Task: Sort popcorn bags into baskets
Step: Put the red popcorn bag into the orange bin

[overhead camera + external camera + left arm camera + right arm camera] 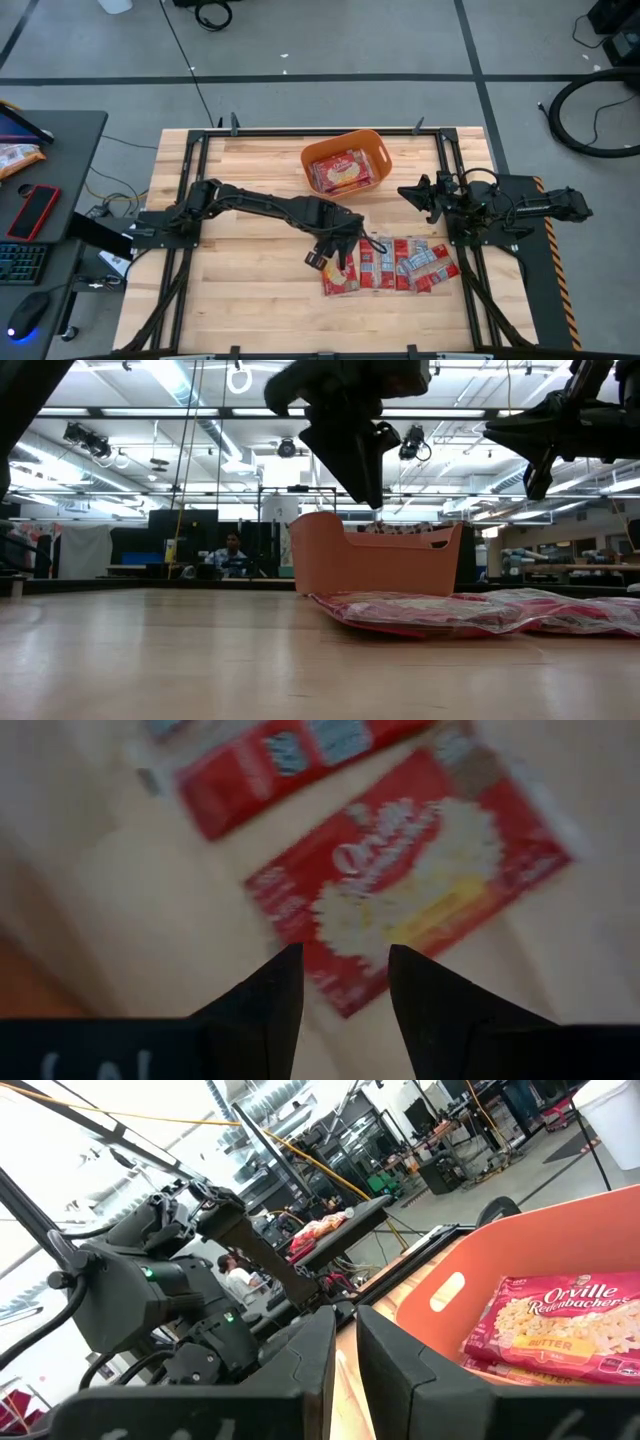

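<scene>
Left hand (345, 982) open above flat red popcorn bag (420, 870)

L hand (335, 255) open, reaching in; R hand (418, 193) parked.

Both arms (270, 205) matte black, jointed; left pincer (340, 982) with two dark wedge-shaped fingers.

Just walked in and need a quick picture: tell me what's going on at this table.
The left gripper hangs open and empty just above a large popcorn bag at the near end of a row of red bags on the wooden table. The orange basket already holds large bags. The right gripper waits empty beside the basket, jaws nearly closed.
</scene>
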### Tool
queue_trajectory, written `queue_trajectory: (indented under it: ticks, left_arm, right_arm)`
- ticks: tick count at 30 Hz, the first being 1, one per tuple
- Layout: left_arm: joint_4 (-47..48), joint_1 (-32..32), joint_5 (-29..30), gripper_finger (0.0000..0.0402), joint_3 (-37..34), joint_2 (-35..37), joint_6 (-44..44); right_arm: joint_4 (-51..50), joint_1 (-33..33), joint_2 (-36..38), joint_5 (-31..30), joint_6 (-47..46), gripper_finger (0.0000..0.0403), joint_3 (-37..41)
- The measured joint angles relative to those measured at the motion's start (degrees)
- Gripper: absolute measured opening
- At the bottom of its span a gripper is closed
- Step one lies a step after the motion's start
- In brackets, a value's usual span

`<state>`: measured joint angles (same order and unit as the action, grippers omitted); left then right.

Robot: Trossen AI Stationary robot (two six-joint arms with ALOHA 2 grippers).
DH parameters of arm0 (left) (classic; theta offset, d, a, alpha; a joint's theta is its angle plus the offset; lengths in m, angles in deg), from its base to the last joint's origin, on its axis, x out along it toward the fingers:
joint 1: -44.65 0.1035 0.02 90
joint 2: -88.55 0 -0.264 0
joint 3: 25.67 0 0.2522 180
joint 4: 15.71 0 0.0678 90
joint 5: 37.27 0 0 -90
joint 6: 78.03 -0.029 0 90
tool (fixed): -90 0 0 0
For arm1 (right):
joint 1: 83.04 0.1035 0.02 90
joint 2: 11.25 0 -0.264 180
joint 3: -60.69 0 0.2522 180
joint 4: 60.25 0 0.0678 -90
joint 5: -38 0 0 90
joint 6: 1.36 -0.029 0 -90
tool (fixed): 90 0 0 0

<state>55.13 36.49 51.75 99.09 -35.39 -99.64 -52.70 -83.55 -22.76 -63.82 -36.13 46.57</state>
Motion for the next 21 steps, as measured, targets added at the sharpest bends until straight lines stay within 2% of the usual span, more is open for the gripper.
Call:
queue_trajectory:
  ticks: [3,9,21]
  left_arm:
    - [-0.06,-0.77,-3.51,0.0153,0.02,-0.75,-0.19]
    - [2.71,-3.9,-3.95,0.0153,-0.04,-2.74,-6.72]
    - [2.45,-8.07,2.16,0.0153,-0.17,-7.27,-11.26]
  right_arm:
    - [0.02,0.0,0.0,0.0,0.0,0.0052,0.0]
    - [-0.01,-0.01,0.0,-0.01,0.0,0.0052,0.0]
    - [-0.31,-0.01,-0.16,-0.1,0.0,0.0052,-0.01]
